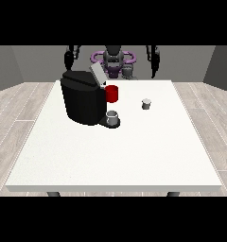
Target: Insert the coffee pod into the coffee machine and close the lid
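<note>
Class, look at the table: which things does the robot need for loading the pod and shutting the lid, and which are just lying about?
Needed: coffee pod, apart on the table; coffee machine; its red pod holder; its raised lid.

Lying about: grey cup on the machine's base.

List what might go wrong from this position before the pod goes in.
1. The coffee pod is small and stands alone on the white table; a hand reaching for it may tip or push it.
2. The red pod holder is part of the coffee machine and the grey cup stands on its base, so they may get bumped.
3. The raised lid could be knocked.
</note>
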`<move>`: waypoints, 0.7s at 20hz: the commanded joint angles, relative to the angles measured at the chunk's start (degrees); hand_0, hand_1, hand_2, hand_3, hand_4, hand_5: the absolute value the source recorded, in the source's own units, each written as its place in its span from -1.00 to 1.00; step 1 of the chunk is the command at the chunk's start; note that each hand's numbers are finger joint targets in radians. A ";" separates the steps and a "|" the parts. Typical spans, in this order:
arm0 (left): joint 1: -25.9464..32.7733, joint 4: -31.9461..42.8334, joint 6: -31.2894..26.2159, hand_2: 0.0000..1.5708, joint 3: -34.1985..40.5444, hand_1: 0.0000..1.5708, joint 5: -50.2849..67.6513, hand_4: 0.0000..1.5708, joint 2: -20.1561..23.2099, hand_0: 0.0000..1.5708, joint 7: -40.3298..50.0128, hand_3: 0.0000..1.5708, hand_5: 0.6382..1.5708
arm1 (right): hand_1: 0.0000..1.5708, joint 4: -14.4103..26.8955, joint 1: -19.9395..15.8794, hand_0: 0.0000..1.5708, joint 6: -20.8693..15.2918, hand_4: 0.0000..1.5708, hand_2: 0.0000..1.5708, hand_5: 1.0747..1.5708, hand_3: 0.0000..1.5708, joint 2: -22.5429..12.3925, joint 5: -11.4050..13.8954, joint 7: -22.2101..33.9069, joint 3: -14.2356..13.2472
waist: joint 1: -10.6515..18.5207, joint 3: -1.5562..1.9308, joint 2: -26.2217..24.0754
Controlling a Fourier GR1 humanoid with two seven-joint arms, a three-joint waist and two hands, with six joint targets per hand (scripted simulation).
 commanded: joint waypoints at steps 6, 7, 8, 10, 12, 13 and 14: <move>-4.11 -0.40 1.57 -1.00 1.46 -1.00 0.59 -0.61 -2.62 -1.00 -5.37 -1.00 1.00 | -1.00 4.13 -0.26 -1.00 0.66 -0.84 -1.00 1.00 -1.00 1.22 0.90 0.20 0.60 | 0.21 0.35 -1.10; -0.76 1.20 -0.94 -1.00 2.51 -1.00 1.72 -0.61 -1.36 -1.00 -11.32 -1.00 1.00 | -1.00 1.23 -0.13 -1.00 -5.91 -0.84 -1.00 1.00 -1.00 3.52 0.23 -3.33 -3.93 | -1.52 0.32 -1.98; 0.02 0.91 -1.44 -1.00 2.46 -1.00 1.82 -0.65 -1.25 -1.00 -12.35 -1.00 1.00 | -1.00 2.49 -0.32 -1.00 -5.86 -0.86 -1.00 1.00 -1.00 3.72 -1.20 -5.02 -5.54 | -0.45 0.34 -1.39; 1.24 1.79 -2.98 -1.00 3.98 -1.00 3.16 -0.66 0.26 -1.00 -10.70 -1.00 1.00 | -1.00 -1.60 1.22 -1.00 -7.48 -0.88 -1.00 1.00 -1.00 4.57 1.26 -0.24 -2.38 | -0.75 0.33 -3.87; -1.62 4.20 2.24 -1.00 1.37 -1.00 -4.97 -0.66 -0.50 -1.00 -12.99 -1.00 1.00 | -1.00 -0.36 -0.05 -1.00 -5.96 -0.82 -1.00 1.00 -1.00 4.71 0.18 -1.99 -2.24 | -2.22 0.34 -1.48; -3.50 1.05 -0.12 -1.00 1.27 -1.00 -3.86 -0.60 1.56 -1.00 -9.81 -1.00 1.00 | -1.00 3.55 -0.24 -1.00 -7.73 -0.72 -1.00 1.00 -1.00 5.88 0.30 -8.18 -3.09 | -0.61 0.36 -0.93; -3.60 3.10 -1.80 -1.00 1.74 -1.00 -3.78 -0.59 2.54 -1.00 -11.23 -1.00 1.00 | -1.00 3.12 -0.82 -1.00 -6.11 -0.66 -1.00 1.00 -1.00 3.86 -0.09 -5.34 -4.22 | -1.18 0.35 -0.42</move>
